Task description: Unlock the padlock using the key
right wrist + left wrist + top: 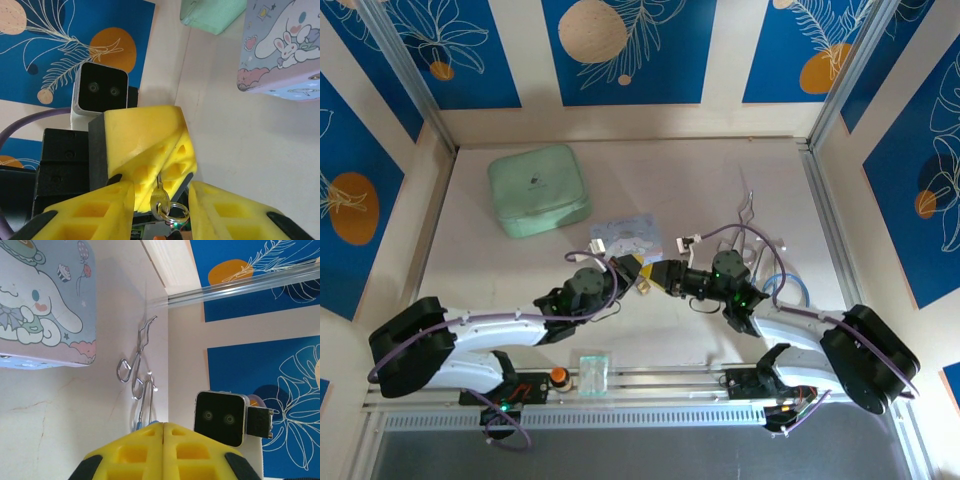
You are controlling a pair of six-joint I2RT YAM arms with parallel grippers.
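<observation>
A pale marbled counter (500, 270) is carrying everything, boxed in by blue floral wall panels. A rounded-square mint-green tin (538, 190) is sitting toward its far left. Nearer the middle, a pale blue rectangular tin printed with a white long-eared cartoon character (628, 237) is lying just behind the spot where the two arms are meeting. A pair of silver metal tongs is lying on the counter well to the right of that tin.

The left tool (164, 424) is closing its yellow fingers flat together, pinching a small thin yellowish metal key (159, 197). The key is sticking out of the fingertips above the counter, with a thin silver ring (175, 214) dangling from its free end. The right tool (162, 191) is facing it with its fingers spread apart, one on each side of the key and touching neither key nor ring.
</observation>
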